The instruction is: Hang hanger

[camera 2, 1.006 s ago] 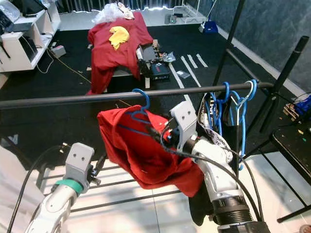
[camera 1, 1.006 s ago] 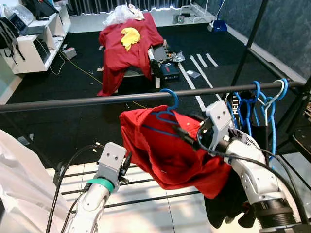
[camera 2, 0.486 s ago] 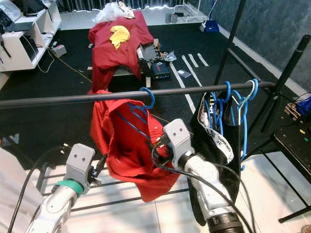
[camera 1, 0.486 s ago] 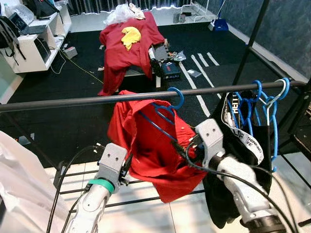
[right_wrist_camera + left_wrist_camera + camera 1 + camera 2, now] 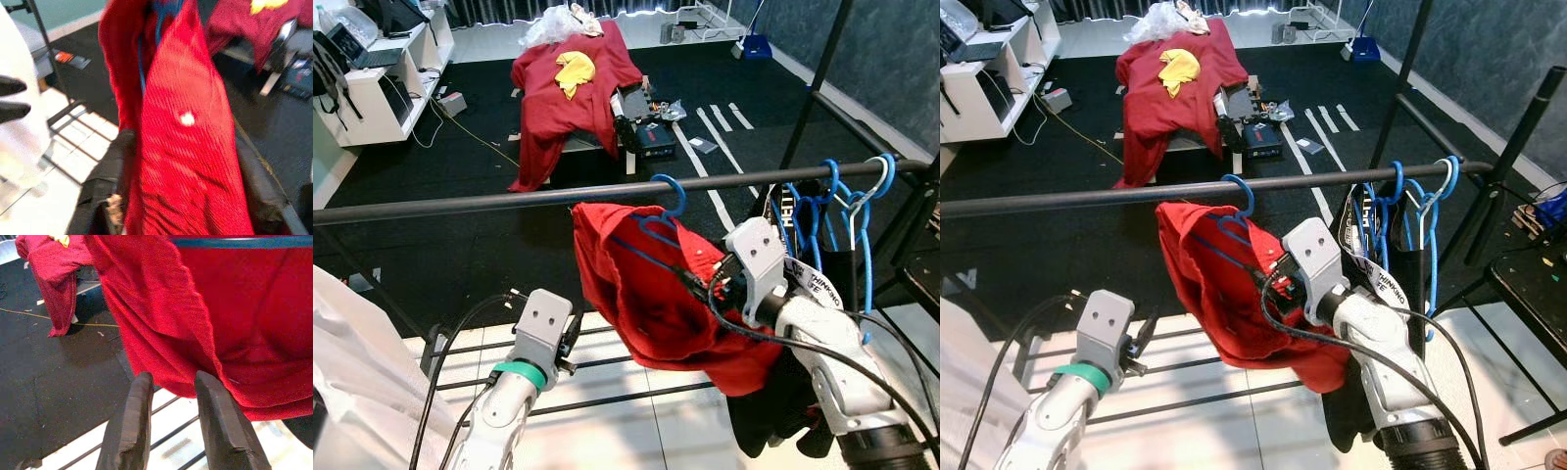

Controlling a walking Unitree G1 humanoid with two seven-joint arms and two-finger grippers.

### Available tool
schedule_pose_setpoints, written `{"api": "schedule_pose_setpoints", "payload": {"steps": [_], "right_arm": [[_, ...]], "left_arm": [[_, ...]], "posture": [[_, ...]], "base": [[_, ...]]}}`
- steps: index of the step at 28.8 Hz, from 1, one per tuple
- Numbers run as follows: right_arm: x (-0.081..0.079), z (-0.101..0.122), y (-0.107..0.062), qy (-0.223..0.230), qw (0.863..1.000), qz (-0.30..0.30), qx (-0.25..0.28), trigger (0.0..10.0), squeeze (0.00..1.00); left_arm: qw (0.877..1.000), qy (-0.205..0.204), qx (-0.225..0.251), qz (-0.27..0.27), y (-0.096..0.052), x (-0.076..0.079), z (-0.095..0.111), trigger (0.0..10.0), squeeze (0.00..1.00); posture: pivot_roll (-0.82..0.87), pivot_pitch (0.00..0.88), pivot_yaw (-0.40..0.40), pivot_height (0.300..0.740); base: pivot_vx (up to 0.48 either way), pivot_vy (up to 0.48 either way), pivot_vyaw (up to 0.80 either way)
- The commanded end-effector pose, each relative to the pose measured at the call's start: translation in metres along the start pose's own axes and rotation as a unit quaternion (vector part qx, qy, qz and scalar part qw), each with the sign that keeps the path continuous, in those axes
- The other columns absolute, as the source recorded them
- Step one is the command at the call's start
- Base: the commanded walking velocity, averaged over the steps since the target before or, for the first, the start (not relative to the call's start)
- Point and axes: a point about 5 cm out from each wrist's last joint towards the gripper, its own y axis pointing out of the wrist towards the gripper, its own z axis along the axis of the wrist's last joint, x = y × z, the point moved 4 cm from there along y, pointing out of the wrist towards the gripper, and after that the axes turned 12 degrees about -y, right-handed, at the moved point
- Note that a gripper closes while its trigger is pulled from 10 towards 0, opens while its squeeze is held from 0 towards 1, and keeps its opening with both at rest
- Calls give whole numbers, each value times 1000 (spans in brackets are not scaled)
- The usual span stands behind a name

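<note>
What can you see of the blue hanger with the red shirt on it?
The blue hanger looks like thin plastic. Its hook curls over the black rail, left of a cluster of other blue hangers. A red shirt is draped over it, bunched and pulled toward the robot, hiding most of the frame. The right gripper reaches into the fabric at the hanger's lower arm; its fingers are on either side of the fabric, but the grip is unclear. The left gripper is open, just below the shirt's hem.
</note>
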Motion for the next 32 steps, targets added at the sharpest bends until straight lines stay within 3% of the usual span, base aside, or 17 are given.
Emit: {"api": "schedule_pose_setpoints", "payload": {"steps": [1, 14, 19, 20, 25, 28, 32], "right_arm": [[-6, -8, 1, 14, 1000, 14, -14, 0, 0], [-9, -1, 5, 5, 999, 33, 2, 0, 0], [8, 34, -2, -25, 997, -7, 79, 0, 0], [14, 45, -10, -28, 995, -22, 97, 10000, 0], [11, 51, -30, -28, 994, -39, 101, 10000, 0], [11, 51, -30, -28, 994, -39, 101, 10000, 0], [-5, 39, -49, -6, 995, -52, 80, 10000, 0]], "left_arm": [[1000, 0, -14, 5, -1, -2, -6, 10000, 0], [1000, 1, -13, 9, -2, -5, -6, 10000, 0], [1000, 2, -12, 9, -2, -6, -5, 10000, 0], [1000, 2, -12, 9, -4, -6, -6, 10000, 0], [1000, 4, -16, 6, -7, -5, -8, 10000, 0], [1000, 4, -16, 6, -7, -5, -8, 10000, 0], [1000, 4, -16, 2, -7, -5, -7, 10000, 0]], "posture": [[-131, 54, 61, 740], [-126, 48, 62, 740], [-122, 47, 61, 740], [-127, 56, 63, 740], [-136, 68, 59, 740], [-136, 68, 59, 740], [-162, 89, 70, 740]], "base": [[0, 0, 0], [0, 0, 0], [0, 0, 0], [0, 0, 0], [0, 0, 0], [0, 0, 0], [0, 0, 0]]}}
